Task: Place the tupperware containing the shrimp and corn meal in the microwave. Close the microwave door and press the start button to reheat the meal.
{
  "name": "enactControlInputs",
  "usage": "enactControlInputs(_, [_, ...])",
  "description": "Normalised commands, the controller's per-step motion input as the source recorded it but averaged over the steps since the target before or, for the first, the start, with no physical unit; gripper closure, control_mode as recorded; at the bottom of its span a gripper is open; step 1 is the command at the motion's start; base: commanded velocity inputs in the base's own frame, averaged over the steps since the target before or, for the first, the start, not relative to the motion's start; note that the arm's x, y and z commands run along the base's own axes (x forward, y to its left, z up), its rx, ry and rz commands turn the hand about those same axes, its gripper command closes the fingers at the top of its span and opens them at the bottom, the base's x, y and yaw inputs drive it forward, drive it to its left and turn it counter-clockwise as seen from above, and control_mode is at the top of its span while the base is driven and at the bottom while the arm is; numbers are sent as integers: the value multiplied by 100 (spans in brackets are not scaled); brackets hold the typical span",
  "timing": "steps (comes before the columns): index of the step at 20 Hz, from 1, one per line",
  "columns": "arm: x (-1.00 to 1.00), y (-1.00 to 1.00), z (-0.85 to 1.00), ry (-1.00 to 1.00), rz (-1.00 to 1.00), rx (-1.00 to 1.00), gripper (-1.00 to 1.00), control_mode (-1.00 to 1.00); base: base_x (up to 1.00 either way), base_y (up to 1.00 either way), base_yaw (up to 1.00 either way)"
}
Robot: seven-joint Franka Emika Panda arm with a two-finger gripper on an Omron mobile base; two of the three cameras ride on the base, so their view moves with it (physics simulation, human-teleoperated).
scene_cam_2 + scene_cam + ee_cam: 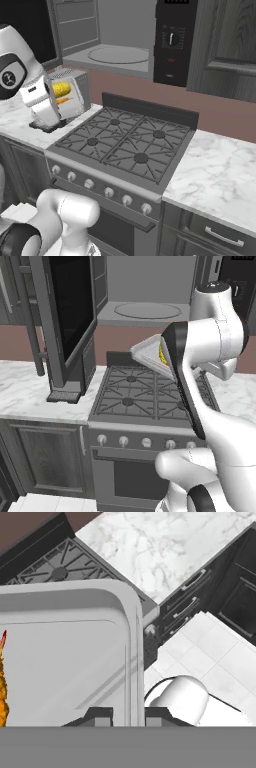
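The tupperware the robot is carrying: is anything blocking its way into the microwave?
Nothing visible does. The microwave door hangs wide open, the turntable is bare, and the tupperware, shut in the gripper, hangs above the stove, below the opening.

Flat, even rendered light throughout, no glare; soft faint shadows on the marble surface; edges slightly coarse.

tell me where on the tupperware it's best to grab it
By its raised rim on a short side, coming in edge-on from outside, one finger inside the wall and one outside. The tupperware is shallow and wide, so only the thin rim fits between the fingers. The tool already pinches it that way; the tray hangs tilted above the stove.
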Motion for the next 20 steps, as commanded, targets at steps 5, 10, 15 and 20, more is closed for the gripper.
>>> enactControlInputs(5, [18, 0, 36, -6, -2, 0, 100, -100, 0, 0, 0])
enactControlInputs(10, [30, 0, 37, -8, 0, 0, 100, -100, 0, 0, 0])
enactControlInputs(15, [43, -12, 12, -7, -5, 0, 100, -100, 0, 0, 0])
enactControlInputs(20, [49, -19, 0, -11, -15, -3, 100, -100, 0, 0, 0])
